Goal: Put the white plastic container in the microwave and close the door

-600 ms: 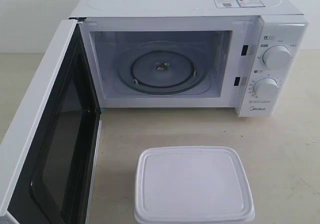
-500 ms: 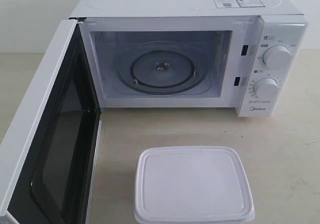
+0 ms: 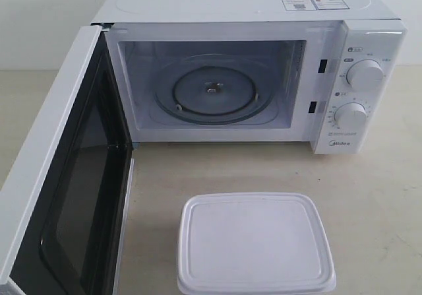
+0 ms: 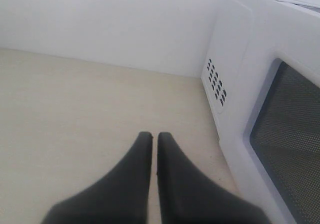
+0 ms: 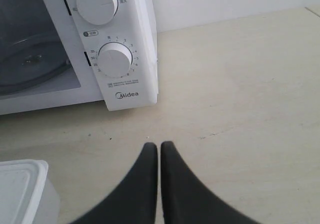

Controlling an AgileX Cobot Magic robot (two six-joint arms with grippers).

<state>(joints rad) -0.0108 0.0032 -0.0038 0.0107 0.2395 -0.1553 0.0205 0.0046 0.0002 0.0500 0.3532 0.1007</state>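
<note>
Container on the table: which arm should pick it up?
Right, most likely. The container sits close beside the right gripper, fingers shut, with nothing between. The left gripper is outside the open door, which blocks its way.

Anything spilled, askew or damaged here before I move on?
Nothing stands out. The white plastic container sits lidded and flat on the table before the microwave, its door open, turntable seated. The left gripper and right gripper are shut, empty.

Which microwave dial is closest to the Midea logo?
The lower dial, ringed by numbers, directly above the logo; the upper dial sits higher up.
</note>
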